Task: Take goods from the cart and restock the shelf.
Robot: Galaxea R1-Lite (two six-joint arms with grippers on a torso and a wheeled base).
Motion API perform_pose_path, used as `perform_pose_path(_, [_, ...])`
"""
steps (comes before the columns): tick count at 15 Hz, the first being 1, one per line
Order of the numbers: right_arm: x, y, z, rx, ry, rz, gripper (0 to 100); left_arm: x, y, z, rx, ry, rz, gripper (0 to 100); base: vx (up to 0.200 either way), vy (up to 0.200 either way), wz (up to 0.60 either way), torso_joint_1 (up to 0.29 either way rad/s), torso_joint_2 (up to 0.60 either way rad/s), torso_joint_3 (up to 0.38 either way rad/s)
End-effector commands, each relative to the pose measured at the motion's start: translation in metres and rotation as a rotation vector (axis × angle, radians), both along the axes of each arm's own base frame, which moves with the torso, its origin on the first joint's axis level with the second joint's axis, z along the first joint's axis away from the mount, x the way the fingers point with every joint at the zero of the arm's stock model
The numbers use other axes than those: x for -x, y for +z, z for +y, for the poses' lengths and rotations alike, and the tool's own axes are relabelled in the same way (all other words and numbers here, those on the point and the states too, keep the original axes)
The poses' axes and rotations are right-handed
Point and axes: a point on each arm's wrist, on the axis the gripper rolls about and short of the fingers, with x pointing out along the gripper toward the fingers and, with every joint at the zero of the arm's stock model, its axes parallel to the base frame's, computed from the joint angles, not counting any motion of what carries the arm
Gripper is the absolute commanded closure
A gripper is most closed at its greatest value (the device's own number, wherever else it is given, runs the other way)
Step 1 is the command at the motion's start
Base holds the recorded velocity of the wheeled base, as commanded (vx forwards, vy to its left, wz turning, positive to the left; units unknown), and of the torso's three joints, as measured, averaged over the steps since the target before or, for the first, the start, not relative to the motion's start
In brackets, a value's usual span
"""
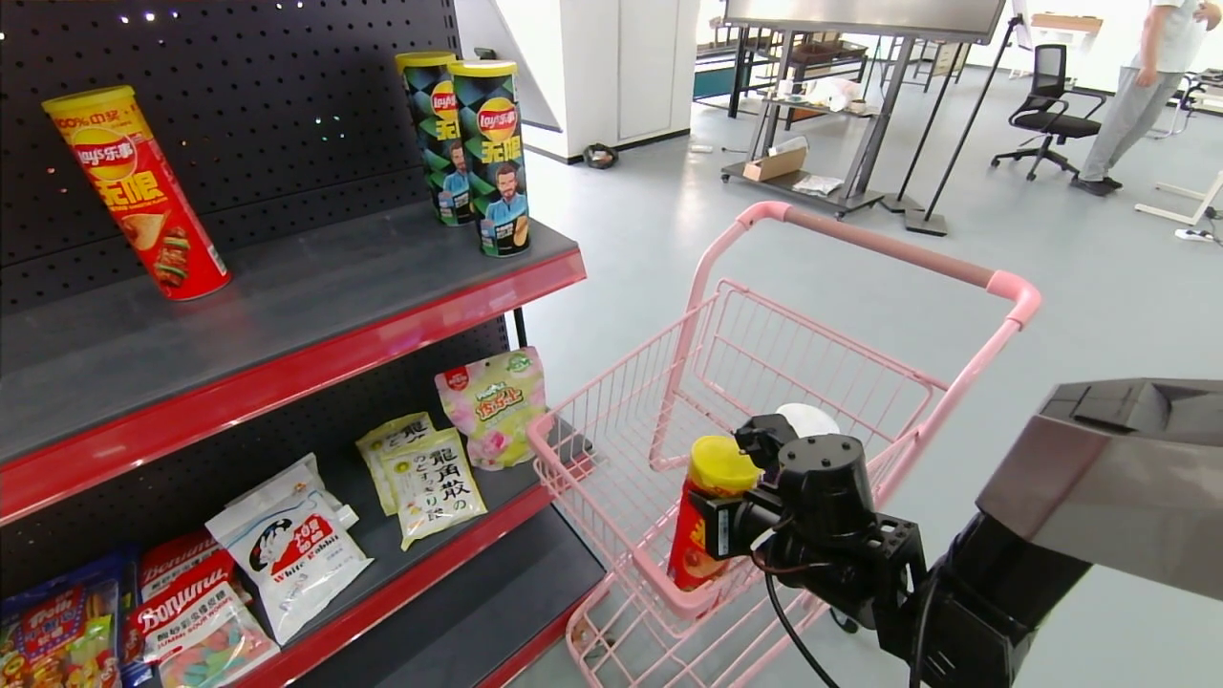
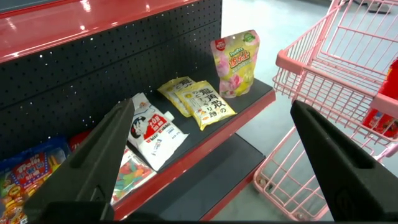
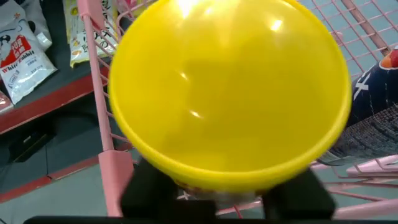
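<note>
The chip can [image 1: 702, 521], red with a yellow lid [image 3: 230, 93], stood upright in the near corner of the pink cart [image 1: 889, 247], at about 5 o'clock in the head view. The right gripper [image 1: 715, 535] had its fingers [image 3: 298, 190] at the top of the can by the lid, partly open and opening further. The left gripper [image 2: 212, 104] hung outside the cart before the lower shelf [image 2: 252, 104], its fingers [image 2: 93, 162] released and spread wide, grasping nothing.

The can was probably light: a stiff tube with a smooth, rather slippery wall. A hard squeeze could dent it and crush what was inside. A hold across the body looked sounder than one on the lid, which might pop off.

The upper shelf [image 1: 287, 306] lay toward 10 o'clock from the cart. It carried a red can [image 1: 139, 191] at its 9 o'clock end and two green cans [image 1: 482, 153] at the corner nearest the cart, with bare deck between. The cart's wire wall, the shelf's red lip and those green cans stood in the likely path. A white round thing [image 1: 807, 418] sat just behind the gripper, and snack bags [image 1: 287, 549] lined the lower shelf.
</note>
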Motion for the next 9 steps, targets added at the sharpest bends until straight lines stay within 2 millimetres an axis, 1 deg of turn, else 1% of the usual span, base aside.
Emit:
perform_pose_path(1, [0.002,0.004,0.004,-0.011,0.01,-0.012,100,0.0,0.0,0.0,0.0,0.001,0.001,0,0.0,0.0,0.0,0.0,0.0,0.0])
perform_pose_path(2, [0.006,0.017,0.008,-0.035,0.027,-0.051,100,0.0,0.0,0.0,-0.001,0.0,0.001,0,0.0,0.0,0.0,0.0,0.0,0.0])
perform_pose_path(4, [0.012,0.061,0.013,-0.122,0.052,-0.164,100,0.0,0.0,0.0,-0.001,0.0,0.001,0,0.0,0.0,0.0,0.0,0.0,0.0])
perform_pose_path(6, [0.004,0.099,0.016,-0.169,0.047,-0.294,100,0.0,0.0,0.0,-0.001,0.0,0.001,0,0.0,0.0,0.0,0.0,0.0,0.0])
perform_pose_path(7, [0.001,0.115,0.013,-0.161,0.046,-0.361,100,0.0,0.0,0.0,-0.001,0.0,0.001,0,0.0,0.0,0.0,0.0,0.0,0.0])
perform_pose_path(8, [-0.004,0.127,0.008,-0.138,0.042,-0.418,100,0.0,0.0,0.0,0.0,0.0,0.001,0,0.0,0.0,0.0,0.0,0.0,0.0])
perform_pose_path(9, [-0.006,0.13,0.006,-0.127,0.038,-0.436,100,0.0,0.0,0.0,0.0,0.001,0.001,0,0.0,0.0,0.0,0.0,0.0,0.0])
